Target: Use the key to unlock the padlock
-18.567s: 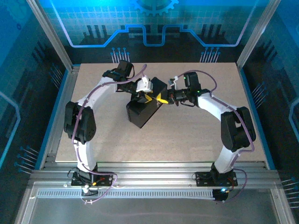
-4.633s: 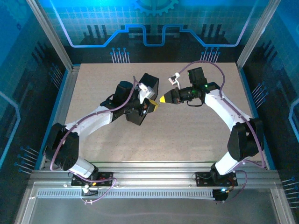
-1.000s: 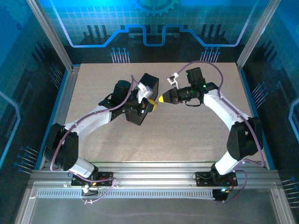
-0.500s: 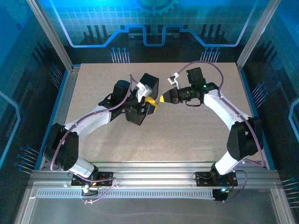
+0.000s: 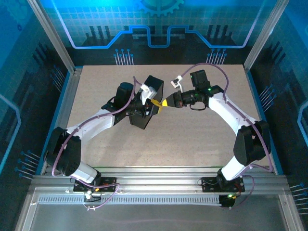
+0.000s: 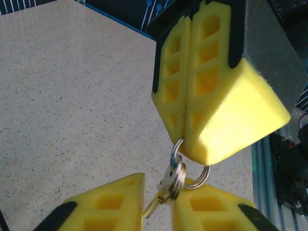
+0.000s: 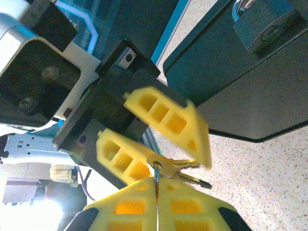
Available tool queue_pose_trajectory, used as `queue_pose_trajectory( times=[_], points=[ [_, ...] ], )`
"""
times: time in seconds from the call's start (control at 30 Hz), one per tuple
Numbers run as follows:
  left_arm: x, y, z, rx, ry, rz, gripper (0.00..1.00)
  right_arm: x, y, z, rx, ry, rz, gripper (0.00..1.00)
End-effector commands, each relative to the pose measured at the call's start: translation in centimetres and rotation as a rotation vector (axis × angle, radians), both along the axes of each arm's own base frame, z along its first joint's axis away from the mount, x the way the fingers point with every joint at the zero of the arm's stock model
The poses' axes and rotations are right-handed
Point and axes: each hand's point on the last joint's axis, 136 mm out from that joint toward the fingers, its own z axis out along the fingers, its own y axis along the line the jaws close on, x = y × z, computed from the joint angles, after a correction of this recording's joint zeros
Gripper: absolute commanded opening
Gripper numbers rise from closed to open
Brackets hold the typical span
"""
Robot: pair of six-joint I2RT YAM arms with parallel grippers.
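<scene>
While right gripper [image 6: 185, 142] is pinching ring [image 6: 206, 174] closed so key [image 6: 168, 185] is dangling free, left gripper [image 6: 159, 204] is straddling key, jaws slightly apart, for takeover.

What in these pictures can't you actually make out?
The padlock: right wrist view, blurred, cut off by the top edge.
The key and key ring: top view, too small, between left claw and right claw.
Whether left claw grips the key: left wrist view, pads cut off by bottom edge.
</scene>
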Motion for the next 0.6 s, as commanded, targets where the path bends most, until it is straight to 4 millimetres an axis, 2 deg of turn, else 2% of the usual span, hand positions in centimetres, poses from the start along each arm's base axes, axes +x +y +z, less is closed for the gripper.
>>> queue_pose_trajectory(
  times=[0.0, 0.23, 0.43, 0.57],
  points=[
    [-0.4, -0.1, 0.5, -0.02, -0.015, -0.02, 0.1, -0.5, 0.2, 1.0, 0.012, -0.007, 0.014, 0.07],
    [-0.9, -0.1, 0.3, -0.019, 0.013, -0.037, 0.0, 0.3, -0.2, 0.8, -0.003, -0.006, -0.009, 0.08],
    [-1.4, -0.5, 0.1, -0.052, 0.111, -0.092, 0.0, 0.7, -0.9, 0.9, 0.004, -0.021, -0.017, 0.24],
    [-2.0, -0.8, 0.0, -0.059, 0.15, -0.136, 0.0, 0.0, -1.0, 1.2, 0.033, -0.05, 0.029, 0.33]
  ],
)
